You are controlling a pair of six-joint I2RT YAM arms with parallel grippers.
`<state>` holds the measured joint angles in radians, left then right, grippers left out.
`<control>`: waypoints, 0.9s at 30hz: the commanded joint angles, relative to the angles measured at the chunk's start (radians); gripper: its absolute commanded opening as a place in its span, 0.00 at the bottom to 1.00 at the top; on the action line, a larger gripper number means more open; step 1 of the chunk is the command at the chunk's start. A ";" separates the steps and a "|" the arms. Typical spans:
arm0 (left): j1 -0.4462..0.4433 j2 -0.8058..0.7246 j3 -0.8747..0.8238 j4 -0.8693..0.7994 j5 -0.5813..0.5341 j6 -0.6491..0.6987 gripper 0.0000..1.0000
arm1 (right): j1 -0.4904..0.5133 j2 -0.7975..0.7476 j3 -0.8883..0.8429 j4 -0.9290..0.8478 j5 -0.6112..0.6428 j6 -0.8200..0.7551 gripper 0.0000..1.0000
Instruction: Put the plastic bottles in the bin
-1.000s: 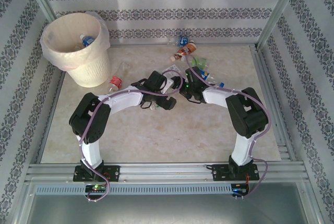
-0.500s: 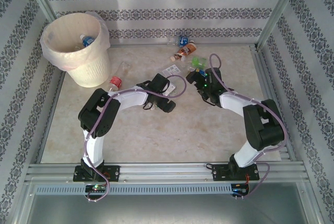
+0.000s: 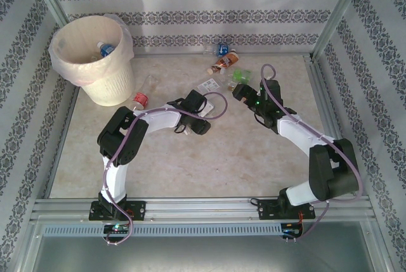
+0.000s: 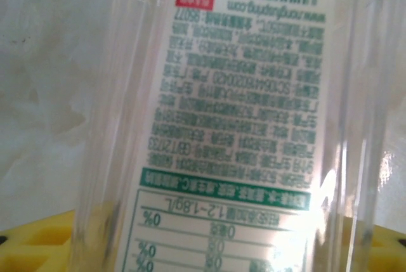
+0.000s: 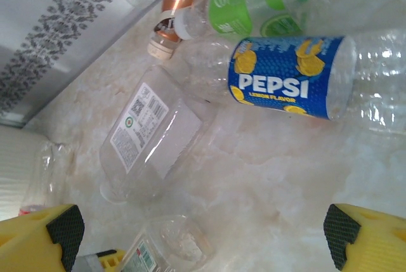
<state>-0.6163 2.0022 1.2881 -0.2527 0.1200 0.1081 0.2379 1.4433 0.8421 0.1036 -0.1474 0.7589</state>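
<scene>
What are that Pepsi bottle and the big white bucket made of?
The Pepsi bottle looks like thin clear plastic: glossy, crinkled highlights, with a blue printed film label. The bin seems matte cream plastic, its wall ribbed, lined with a translucent bag.

place: robot lab cell | evidence: aluminium frame (image 3: pixel 203 207), wallpapered panels (image 3: pixel 203 15), marble-look tabletop (image 3: pixel 190 164)

The bin (image 3: pixel 92 56) stands far left of me, one bottle (image 3: pixel 104 49) in it, other bottles (image 3: pixel 223 64) clustered, perhaps overlapping, far centre.
</scene>
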 commanded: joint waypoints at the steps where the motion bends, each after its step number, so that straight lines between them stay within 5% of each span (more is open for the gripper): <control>1: -0.004 -0.038 -0.005 0.019 0.016 -0.025 0.57 | 0.004 -0.057 0.041 -0.009 -0.031 -0.152 0.98; 5: 0.014 -0.060 -0.009 0.016 0.036 -0.072 0.49 | 0.021 -0.089 0.041 0.034 -0.059 -0.241 0.98; 17: 0.153 -0.287 -0.109 0.164 0.235 -0.287 0.46 | 0.161 -0.078 0.117 0.127 -0.127 -0.592 0.98; 22: 0.251 -0.381 -0.156 0.269 0.313 -0.409 0.47 | 0.233 -0.049 0.151 0.136 -0.161 -0.629 0.98; 27: 0.319 -0.443 -0.133 0.294 0.271 -0.464 0.46 | 0.265 -0.013 0.186 0.140 -0.249 -0.624 0.98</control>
<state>-0.3199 1.6001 1.1400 -0.0414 0.3779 -0.2798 0.4904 1.4075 0.9894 0.2134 -0.3286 0.1692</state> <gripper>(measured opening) 0.589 0.980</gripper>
